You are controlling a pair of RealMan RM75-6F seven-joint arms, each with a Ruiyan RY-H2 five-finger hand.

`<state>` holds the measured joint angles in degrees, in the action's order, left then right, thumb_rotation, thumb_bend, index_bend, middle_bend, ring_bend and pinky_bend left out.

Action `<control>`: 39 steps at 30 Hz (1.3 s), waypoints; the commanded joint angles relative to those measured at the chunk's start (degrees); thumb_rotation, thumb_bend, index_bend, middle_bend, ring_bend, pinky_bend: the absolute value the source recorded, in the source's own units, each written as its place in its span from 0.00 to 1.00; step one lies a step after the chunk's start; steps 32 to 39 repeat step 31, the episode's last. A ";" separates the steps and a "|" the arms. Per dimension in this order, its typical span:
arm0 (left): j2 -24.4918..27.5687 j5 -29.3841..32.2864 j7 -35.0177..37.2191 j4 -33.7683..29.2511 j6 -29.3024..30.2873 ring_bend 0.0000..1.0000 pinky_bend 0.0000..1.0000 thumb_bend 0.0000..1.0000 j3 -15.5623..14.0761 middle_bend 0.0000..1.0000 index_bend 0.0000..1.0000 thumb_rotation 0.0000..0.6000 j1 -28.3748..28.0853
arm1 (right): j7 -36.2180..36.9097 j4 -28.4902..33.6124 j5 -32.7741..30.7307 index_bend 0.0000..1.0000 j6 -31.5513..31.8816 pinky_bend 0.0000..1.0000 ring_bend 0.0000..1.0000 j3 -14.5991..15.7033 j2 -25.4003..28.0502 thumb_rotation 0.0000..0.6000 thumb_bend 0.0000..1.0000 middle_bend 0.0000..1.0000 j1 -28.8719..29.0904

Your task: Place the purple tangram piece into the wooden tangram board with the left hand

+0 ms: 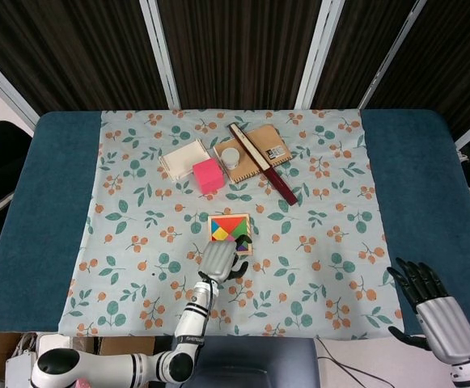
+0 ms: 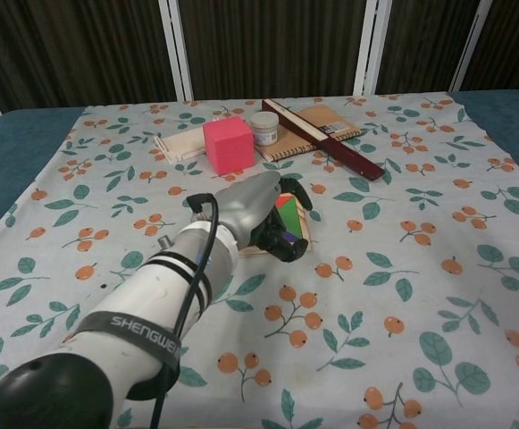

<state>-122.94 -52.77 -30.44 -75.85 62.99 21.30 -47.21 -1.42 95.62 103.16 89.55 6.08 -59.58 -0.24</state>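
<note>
The wooden tangram board (image 1: 229, 227) (image 2: 303, 218) lies mid-table, filled with coloured pieces. At its near right corner a bit of the purple tangram piece (image 1: 240, 241) (image 2: 288, 238) shows. My left hand (image 1: 219, 260) (image 2: 248, 209) reaches in from the near side. Its dark fingers (image 2: 280, 247) curl over that corner and close around the purple piece, hiding most of it and much of the board in the chest view. Whether the piece lies flat in its slot is hidden. My right hand (image 1: 430, 306) hangs off the table's near right, fingers spread, holding nothing.
Behind the board stand a pink cube (image 1: 208, 175) (image 2: 228, 144), a flat white box (image 1: 184, 158), a small white jar (image 1: 230, 155) (image 2: 264, 128) on a brown notebook (image 1: 265, 145), and a long dark red bar (image 1: 264, 163) (image 2: 329, 140). A floral cloth (image 1: 332, 210) covers the table.
</note>
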 commanded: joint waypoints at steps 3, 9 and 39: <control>14.78 -11.64 4.95 -18.83 4.40 1.00 1.00 0.38 -7.16 0.97 0.25 1.00 6.50 | -1.23 0.14 0.16 0.00 -0.14 0.00 0.00 0.07 -0.39 1.00 0.12 0.00 -0.11; 34.54 -28.48 14.02 -24.77 11.04 0.40 0.38 0.38 -19.73 0.45 0.23 1.00 15.81 | -3.03 0.35 0.15 0.00 0.27 0.00 0.00 -0.12 -1.39 1.00 0.12 0.00 -0.55; 42.92 -44.08 40.54 4.49 35.14 0.06 0.09 0.38 -30.07 0.13 0.04 1.00 36.16 | -12.83 1.12 -2.13 0.00 -1.97 0.00 0.00 -1.40 -5.79 1.00 0.12 0.00 -0.67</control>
